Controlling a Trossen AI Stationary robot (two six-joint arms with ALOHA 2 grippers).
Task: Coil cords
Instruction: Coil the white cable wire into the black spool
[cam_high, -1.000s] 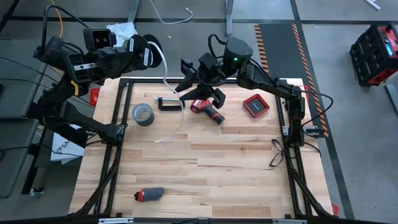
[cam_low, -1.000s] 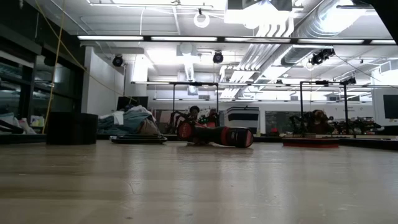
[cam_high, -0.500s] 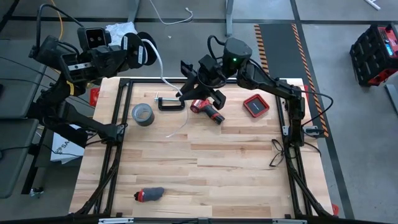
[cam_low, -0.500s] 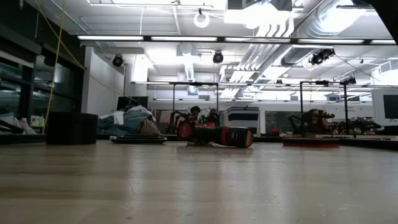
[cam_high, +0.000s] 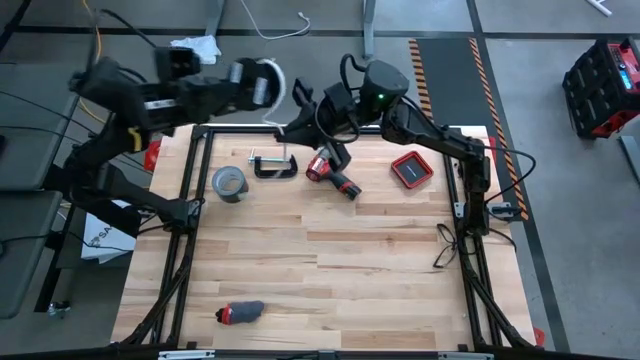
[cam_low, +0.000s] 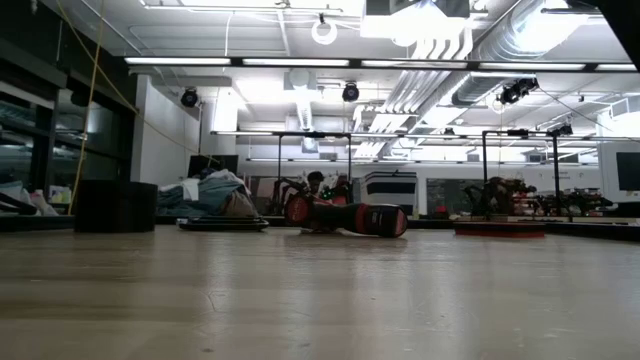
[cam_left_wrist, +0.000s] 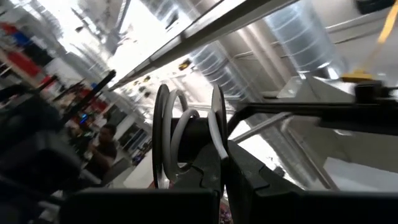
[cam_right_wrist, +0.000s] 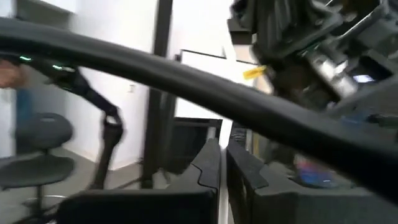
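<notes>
The cord is a thin white cable wound in loops (cam_left_wrist: 181, 138) round a black disc (cam_left_wrist: 163, 134). My left gripper (cam_high: 262, 86) holds it up beyond the table's far left corner. My right gripper (cam_high: 291, 127) is shut just to the right, over the far edge and above the red-and-black drill (cam_high: 332, 176). A thin white strip (cam_right_wrist: 222, 200) shows between its fingers. In the high view the white loops (cam_high: 277, 78) show at the disc; no part of the cable lies on the table. The low view shows neither gripper. My left gripper is shut on the disc end of the cable, and one white strand (cam_left_wrist: 219, 144) runs down between its fingers (cam_left_wrist: 210, 175). The disc and its loops are lifted clear of the table. My right gripper pinches the white cable (cam_right_wrist: 222, 200) between its shut fingers (cam_right_wrist: 208, 168), lifted above the table; which stretch it has cannot be told.
On the table's far part lie a grey tape roll (cam_high: 228, 183), a black clamp (cam_high: 274, 165), the drill and a red square box (cam_high: 410, 169). A small black-and-red thing (cam_high: 240, 313) lies near the front edge, and a black wire thing (cam_high: 445, 246) at the right.
My right gripper has shut and rolled in place. My left gripper has swung toward the table's right along the far edge with the disc. The cable's tail, which hung over the table left of the drill, has drawn back toward the far edge.
</notes>
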